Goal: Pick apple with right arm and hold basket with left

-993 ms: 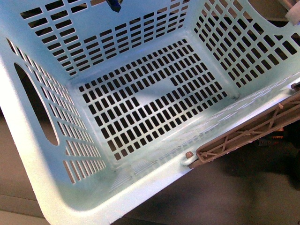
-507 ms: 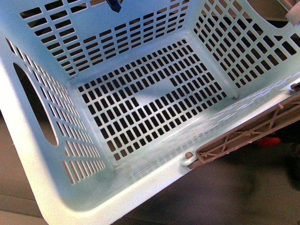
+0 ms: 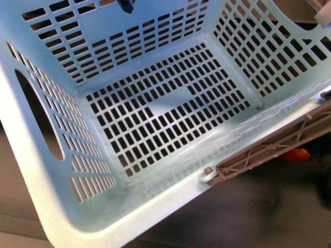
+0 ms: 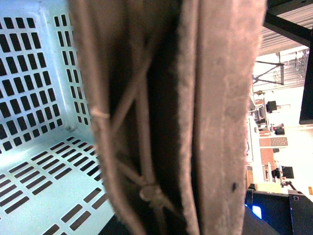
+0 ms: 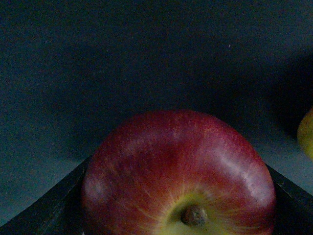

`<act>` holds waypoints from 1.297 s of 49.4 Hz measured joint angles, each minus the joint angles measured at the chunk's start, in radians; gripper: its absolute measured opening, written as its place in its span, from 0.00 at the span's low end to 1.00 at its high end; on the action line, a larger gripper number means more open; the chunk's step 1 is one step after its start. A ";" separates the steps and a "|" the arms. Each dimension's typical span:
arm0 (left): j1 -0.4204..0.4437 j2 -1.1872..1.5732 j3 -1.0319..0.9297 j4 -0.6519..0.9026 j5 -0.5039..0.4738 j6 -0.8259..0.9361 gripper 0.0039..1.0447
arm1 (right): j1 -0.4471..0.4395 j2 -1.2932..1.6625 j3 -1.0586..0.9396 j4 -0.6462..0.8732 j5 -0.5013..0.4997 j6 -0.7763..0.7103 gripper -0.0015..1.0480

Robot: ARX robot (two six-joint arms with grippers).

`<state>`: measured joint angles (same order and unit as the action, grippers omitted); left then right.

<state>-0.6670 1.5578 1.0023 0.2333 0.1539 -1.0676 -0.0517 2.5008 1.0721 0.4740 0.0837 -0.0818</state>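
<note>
Things first, by count: one basket [image 3: 170, 98], one apple [image 5: 176, 161], and the edge of one yellow fruit [image 5: 307, 133]. The light turquoise basket fills the front view. Its slotted floor and walls enclose nothing; no item lies inside. One oval hand cutout [image 3: 39, 113] shows in its left-hand wall, and one brown latticed handle [image 3: 274, 147] lies along the near right rim. Beyond that rim, just under the handle, is a small orange-red patch [image 3: 296, 155], too little of it visible to name. A small dark blue piece [image 3: 125, 5] sits at the far wall's top edge.

In the left wrist view the handle [image 4: 195, 117] is blurred and pressed close across the frame, with the basket [image 4: 73, 196] behind it. The left gripper's own fingers do not show, so I cannot tell whether they are closed on anything.

The apple is outside the basket, in the right gripper [image 5: 178, 171]. In the right wrist view it is deep red with a yellowish stem dimple facing the camera, above a dark surface. The dark fingers [image 5: 54, 210] press against both its sides — closed on it. The yellow fruit lies near the apple, apart from it.
</note>
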 joint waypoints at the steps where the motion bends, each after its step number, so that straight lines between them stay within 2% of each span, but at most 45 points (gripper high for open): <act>1: 0.000 0.000 0.000 0.000 0.000 0.000 0.15 | -0.002 -0.007 -0.011 0.003 0.000 0.002 0.78; 10: 0.000 0.000 0.000 0.000 0.000 0.000 0.15 | -0.036 -0.127 -0.137 0.044 -0.004 -0.010 0.78; 18: 0.000 0.000 0.000 0.000 0.000 0.000 0.15 | -0.108 -0.410 -0.279 0.058 -0.049 -0.017 0.78; 29: 0.000 0.000 0.000 0.000 0.000 0.000 0.15 | -0.170 -0.730 -0.357 -0.027 -0.093 -0.013 0.78; 39: 0.000 0.000 0.000 0.000 0.000 0.000 0.15 | -0.163 -0.996 -0.353 -0.135 -0.146 0.018 0.78; 50: 0.000 0.000 0.000 0.000 0.000 0.000 0.15 | -0.053 -1.196 -0.303 -0.189 -0.162 0.079 0.78; 64: 0.000 0.000 0.000 0.000 0.000 0.000 0.15 | 0.245 -1.199 -0.286 -0.177 -0.098 0.153 0.78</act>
<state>-0.6670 1.5578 1.0023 0.2333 0.1543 -1.0679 0.1928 1.3018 0.7860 0.2974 -0.0139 0.0715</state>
